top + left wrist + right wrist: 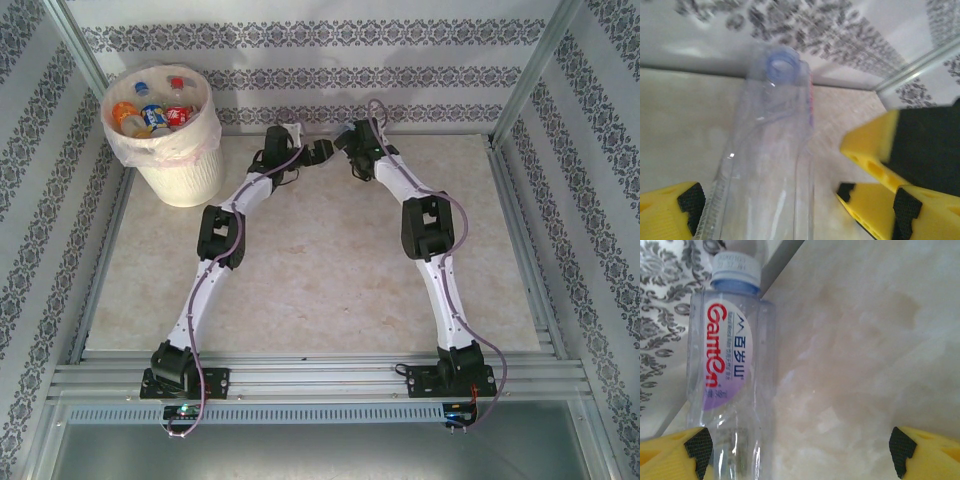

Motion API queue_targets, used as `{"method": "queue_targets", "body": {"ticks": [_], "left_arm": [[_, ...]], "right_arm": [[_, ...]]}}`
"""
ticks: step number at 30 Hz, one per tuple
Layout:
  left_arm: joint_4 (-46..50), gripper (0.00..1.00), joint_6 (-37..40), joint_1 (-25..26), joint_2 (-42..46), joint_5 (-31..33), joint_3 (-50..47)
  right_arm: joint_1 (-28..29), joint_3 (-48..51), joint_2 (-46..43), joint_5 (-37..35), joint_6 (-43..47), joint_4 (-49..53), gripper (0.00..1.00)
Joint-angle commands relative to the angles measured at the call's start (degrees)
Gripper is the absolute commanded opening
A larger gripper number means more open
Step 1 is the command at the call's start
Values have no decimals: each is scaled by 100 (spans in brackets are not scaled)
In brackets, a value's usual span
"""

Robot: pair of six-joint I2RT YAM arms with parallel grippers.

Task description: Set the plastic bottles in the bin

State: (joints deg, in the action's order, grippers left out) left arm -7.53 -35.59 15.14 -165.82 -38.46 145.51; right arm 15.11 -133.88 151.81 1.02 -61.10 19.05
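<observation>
Both wide open, left gripper (797, 205) and right gripper (800, 445) bracket an ungripped bottle (730, 365) at twelve o'clock, likely lining up a pickup.

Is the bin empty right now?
No, the bin holds several bottles with coloured caps and labels.

White arms (196, 300) carry black joints (222, 236), thin purple cables (501, 378) (one each) and yellow, black-padded fingers (665, 456).

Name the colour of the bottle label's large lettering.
Red, on the Ganten bottle; best in right wrist view.
</observation>
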Motion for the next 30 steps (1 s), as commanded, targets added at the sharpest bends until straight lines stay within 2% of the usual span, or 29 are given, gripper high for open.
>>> {"method": "queue_targets", "body": {"ticks": [1, 7, 15, 21, 24, 30], "left_arm": [[-758, 99, -482, 380, 549, -745, -667], [-1725, 99, -1145, 375, 873, -907, -1395], [-2325, 100, -1358, 9, 1776, 89, -2975], [-1824, 100, -1495, -73, 1216, -234, -2178], [-1787, 100, -1716, -77, 905, -233, -1740], [-1831, 100, -1900, -78, 815, -266, -1646]], "right_arm": [[-44, 150, -370, 132, 298, 107, 93], [-141, 97, -222, 779, 436, 48, 92], [-85, -578, 136, 736, 1053, 1259, 81], [22, -639, 209, 917, 1436, 1464, 79], [123, -1064, 427, 963, 1656, 1825, 78], [187, -1324, 587, 909, 1784, 1990, 73]]}}
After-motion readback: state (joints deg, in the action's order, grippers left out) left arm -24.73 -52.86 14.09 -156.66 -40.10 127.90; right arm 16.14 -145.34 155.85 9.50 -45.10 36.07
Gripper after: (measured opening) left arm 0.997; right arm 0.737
